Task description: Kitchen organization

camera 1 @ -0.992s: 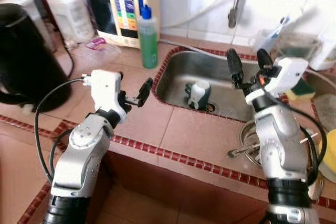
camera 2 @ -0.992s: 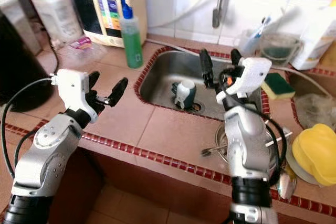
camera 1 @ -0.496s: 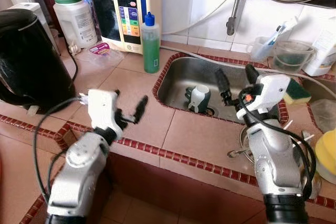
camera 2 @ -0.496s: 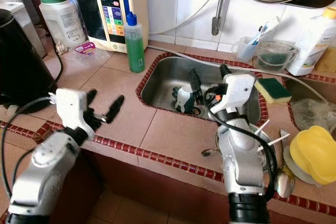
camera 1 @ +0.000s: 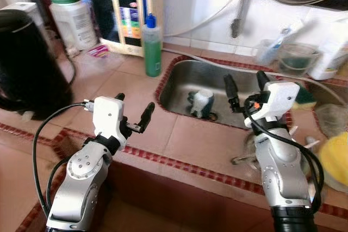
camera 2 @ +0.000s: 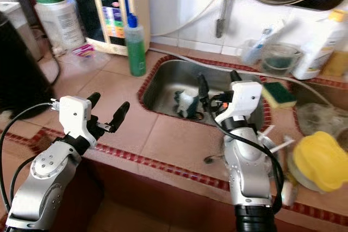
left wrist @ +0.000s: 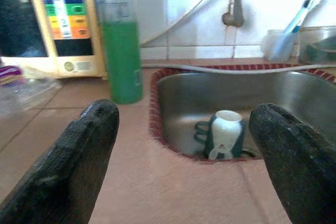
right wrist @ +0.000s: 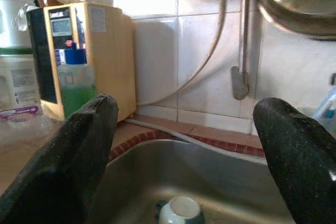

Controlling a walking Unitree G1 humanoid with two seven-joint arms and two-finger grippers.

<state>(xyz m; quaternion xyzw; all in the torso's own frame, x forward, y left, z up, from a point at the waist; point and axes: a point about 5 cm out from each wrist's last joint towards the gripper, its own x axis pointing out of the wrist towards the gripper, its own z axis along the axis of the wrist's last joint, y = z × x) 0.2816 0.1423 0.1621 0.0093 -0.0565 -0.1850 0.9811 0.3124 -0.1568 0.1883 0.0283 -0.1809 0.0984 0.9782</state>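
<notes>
Both of my grippers are raised in front of me over a tiled counter, and both are empty with their black fingers spread wide. My left gripper hangs above the tiles just left of the sink, and along its fingers I look straight at the mug in the basin. My right gripper is over the sink's right part, above its front rim, and between its fingers I see the mug's white top low in the basin. The mug is white and dark green and sits in the sink close to the drain; I cannot tell whether it is upright or upside down. A green bottle with a blue cap stands on the counter just beyond the sink's left corner, with a cream appliance bearing coloured labels against the wall behind it. A black kettle stands at the far left. A tap hangs from the tiled wall above the sink, with a hose looping away from it. To the right of the sink lie a green-and-yellow sponge and, nearer me, a yellow object. A toothbrush leans in a clear cup by the wall.
</notes>
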